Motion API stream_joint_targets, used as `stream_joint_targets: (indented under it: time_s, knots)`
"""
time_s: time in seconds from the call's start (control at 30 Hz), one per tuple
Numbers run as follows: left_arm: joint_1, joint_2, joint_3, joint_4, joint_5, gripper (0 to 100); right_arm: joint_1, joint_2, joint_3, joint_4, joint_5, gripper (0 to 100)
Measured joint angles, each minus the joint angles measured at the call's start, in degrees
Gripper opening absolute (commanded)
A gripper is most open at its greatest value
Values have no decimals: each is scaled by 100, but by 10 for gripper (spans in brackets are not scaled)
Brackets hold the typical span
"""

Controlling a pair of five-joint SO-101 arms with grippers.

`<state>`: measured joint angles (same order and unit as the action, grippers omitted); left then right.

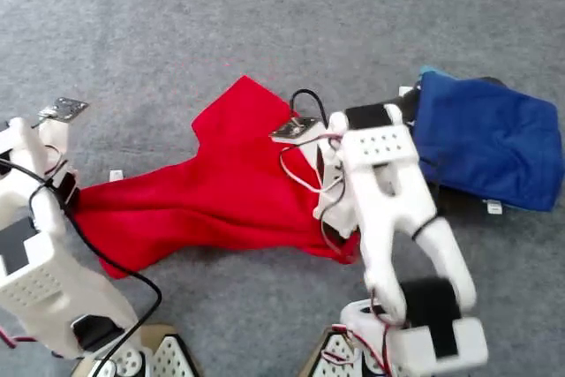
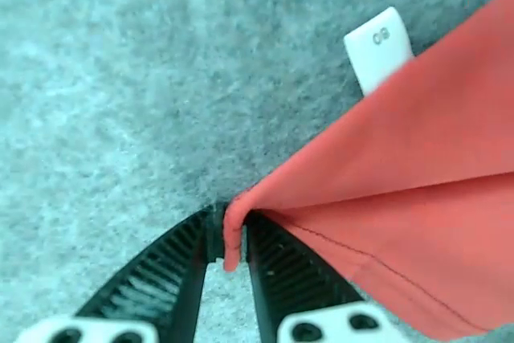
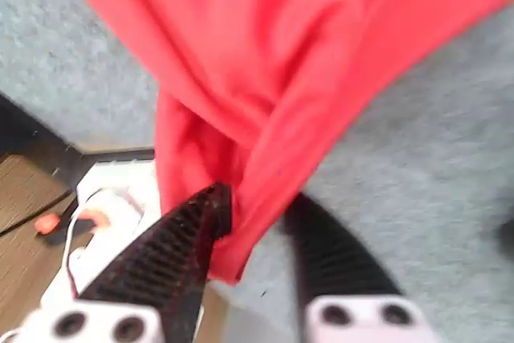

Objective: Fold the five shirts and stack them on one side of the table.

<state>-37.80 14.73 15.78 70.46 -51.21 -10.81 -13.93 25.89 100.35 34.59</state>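
A grey felt table (image 1: 177, 33) carries everything. At its left edge, the left gripper (image 2: 230, 234) pinches a corner of the red shirt (image 1: 212, 192), which lies spread mid-table. The right gripper (image 3: 253, 222) is opening around a bunched fold, hidden under its arm from above. Rightmost lies a folded blue shirt (image 1: 494, 143); what is beneath it is hard to make out.

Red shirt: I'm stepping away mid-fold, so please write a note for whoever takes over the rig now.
Left gripper: shut on one corner of the red shirt.
Right gripper: opening around a bunched edge opposite.
The shirt lies spread, unfolded, on the table.
Done: a folded blue shirt at the right side.
Left: fold the red one and stack it there.
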Motion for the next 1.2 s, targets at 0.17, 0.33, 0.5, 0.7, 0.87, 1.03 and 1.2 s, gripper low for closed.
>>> stream_joint_targets:
  time_s: [0.17,0.33,0.5,0.7,0.87,1.03,1.2]
  knots:
    - [0,-44,79,-70,0,29,-9,-413,-1196,18,0,345]
    - [97,-53,114,-79,0,29,9,360,-3218,26,-9,283]
    - [273,-53,141,-97,123,29,-114,2268,-5363,-316,-510,255]
    - [316,-53,141,-185,334,29,-642,5292,-8079,-466,-800,254]
    - [316,-53,141,-185,369,29,-774,7525,-10347,-466,-835,252]
    - [316,-53,149,-193,396,29,-782,9231,-11684,-466,-1099,251]
    - [422,-53,149,-211,422,29,-782,9521,-11859,-404,-1275,142]
